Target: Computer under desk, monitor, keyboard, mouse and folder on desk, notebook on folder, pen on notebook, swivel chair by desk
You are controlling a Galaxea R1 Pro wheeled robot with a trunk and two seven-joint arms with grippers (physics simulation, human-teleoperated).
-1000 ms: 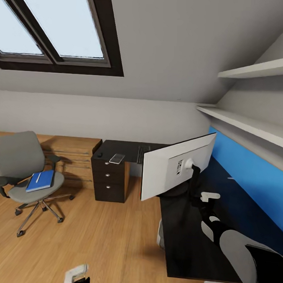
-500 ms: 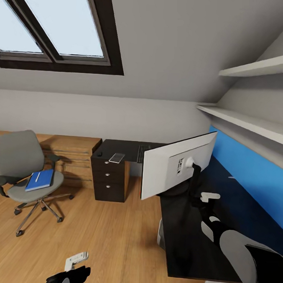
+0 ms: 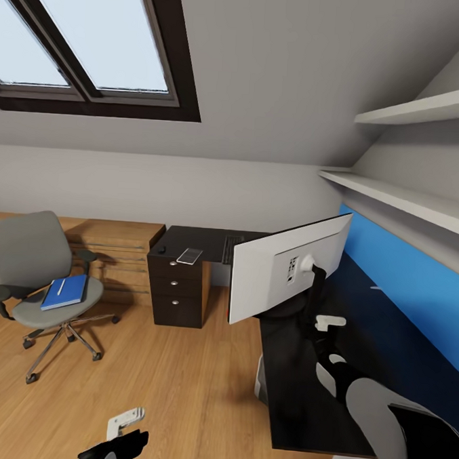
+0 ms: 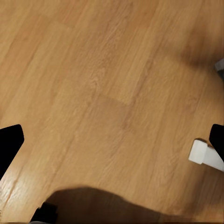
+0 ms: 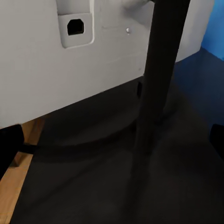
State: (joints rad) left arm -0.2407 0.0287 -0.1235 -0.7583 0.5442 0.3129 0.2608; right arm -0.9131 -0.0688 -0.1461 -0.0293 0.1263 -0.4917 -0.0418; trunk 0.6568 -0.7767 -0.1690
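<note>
The right end effector (image 3: 317, 321), fingers spread and released, hovers behind the monitor (image 3: 288, 267) on the dark worktop (image 3: 301, 397); the left end effector's (image 3: 124, 423) grip cannot be told.

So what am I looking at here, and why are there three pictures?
It's a pretend robot inside a computer game world, tidying a bedroom. The big picture comes from a camera on its head. You see a grey swivel chair with a blue folder on its seat, and a white monitor standing on a dark desk. The other two pictures come from cameras near each tool. The left tool hangs over the wooden floor. The right tool sits behind the monitor's dark stand. Both tools are open and hold nothing.
</note>
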